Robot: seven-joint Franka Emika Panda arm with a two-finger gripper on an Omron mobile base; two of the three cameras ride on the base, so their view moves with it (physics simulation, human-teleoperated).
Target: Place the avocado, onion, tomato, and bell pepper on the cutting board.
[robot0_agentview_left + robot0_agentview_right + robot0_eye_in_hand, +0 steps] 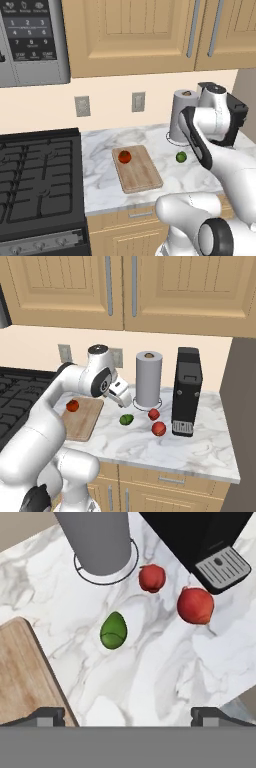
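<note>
Marble counter [165,672] carried everything we saw. Its cutting board [137,168] held one red vegetable [124,157]. Beside the paper towel roll [149,379] and black coffee machine [186,391] lay two reddish balls [195,605] [152,578]. The avocado [114,630] sat on bare marble, between board and balls. Our pincer [127,714] hung above it, spread wide, gripping nothing.

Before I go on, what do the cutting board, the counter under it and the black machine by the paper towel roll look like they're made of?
Cutting board: light wood with a matte finish, going by its visible grain lines.
Counter: white marble or a marble-look stone, polished, judging by the grey veining.
Black machine: probably dark plastic, smooth and slightly glossy, with a grey slotted tray at its base that could be metal.
</note>
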